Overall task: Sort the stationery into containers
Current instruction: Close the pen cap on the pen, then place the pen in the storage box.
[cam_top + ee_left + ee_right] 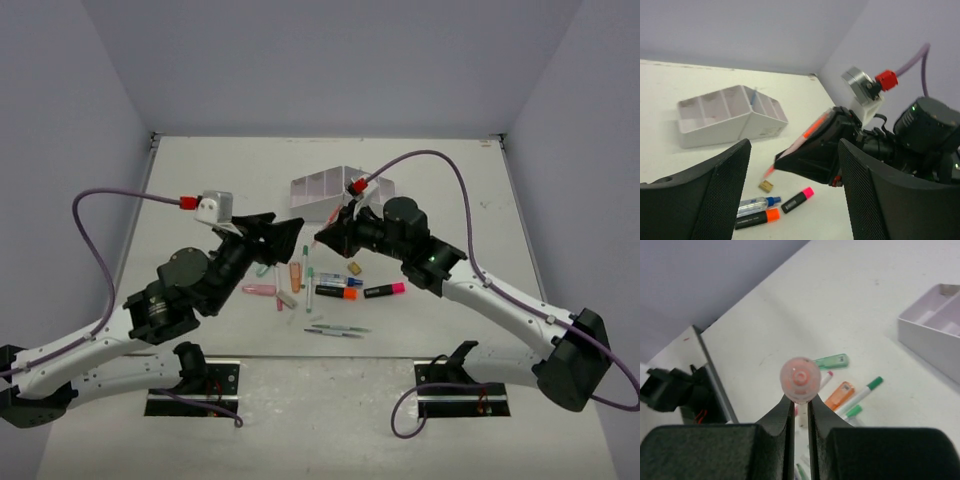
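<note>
My right gripper [800,398] is shut on a pink pen [800,379], seen end-on between its fingertips. From the left wrist view that pen [812,128] slants down out of the right gripper [323,238] above the table. Facing it a little apart, my left gripper [290,232] [794,150] is open and holds nothing. The white compartmented container [335,188] [727,117] [935,325] stands just behind both grippers. Loose stationery lies below: an orange-ended highlighter [336,293] [756,219], a pink-ended highlighter [385,290] [797,199], a blue-white piece [338,279] [758,204], green pens [308,272] [863,392] and grey pens [336,330].
A small tan piece [355,268] [766,186] lies near the highlighters. Pink and peach pieces [262,290] lie left of the pile; a green piece [830,361] and an orange piece [839,395] show under the right gripper. Grey walls enclose the table on three sides.
</note>
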### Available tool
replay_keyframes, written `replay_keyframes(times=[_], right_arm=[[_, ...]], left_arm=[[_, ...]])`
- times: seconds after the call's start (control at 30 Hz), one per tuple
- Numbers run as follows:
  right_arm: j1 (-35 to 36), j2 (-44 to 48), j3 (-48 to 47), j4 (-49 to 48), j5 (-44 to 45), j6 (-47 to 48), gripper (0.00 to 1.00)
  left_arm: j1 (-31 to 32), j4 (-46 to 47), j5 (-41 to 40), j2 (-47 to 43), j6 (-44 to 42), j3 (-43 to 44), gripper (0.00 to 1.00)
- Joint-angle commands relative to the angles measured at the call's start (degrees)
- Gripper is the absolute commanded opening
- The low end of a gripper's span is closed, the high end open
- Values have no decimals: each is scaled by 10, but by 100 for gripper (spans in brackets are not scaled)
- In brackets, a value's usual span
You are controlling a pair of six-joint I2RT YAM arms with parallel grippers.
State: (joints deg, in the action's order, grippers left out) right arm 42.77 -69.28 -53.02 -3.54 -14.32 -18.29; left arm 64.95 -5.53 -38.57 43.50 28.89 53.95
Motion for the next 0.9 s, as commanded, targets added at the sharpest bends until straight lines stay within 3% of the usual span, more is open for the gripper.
replay_keyframes(times=[0.0,0.23,0.37,0.53,0.87], right_arm=[[-46,-15,-17,-15,106,7,0],[-125,-128,-136,26,244,36,0],[-160,-218,-232,60,241,42,0],[-165,-290,-304,76,234,60,0],[-163,-342,-272,44,203,33,11]], left_arm=[[0,-165,-189,-30,65,55,79],[0,-266,-149,-28,69,54,100],[0,-330,-146,-54,122,33,100],[1,-347,-139,-109,133,-1,100],[0,-365,-150,-127,146,-20,100]])
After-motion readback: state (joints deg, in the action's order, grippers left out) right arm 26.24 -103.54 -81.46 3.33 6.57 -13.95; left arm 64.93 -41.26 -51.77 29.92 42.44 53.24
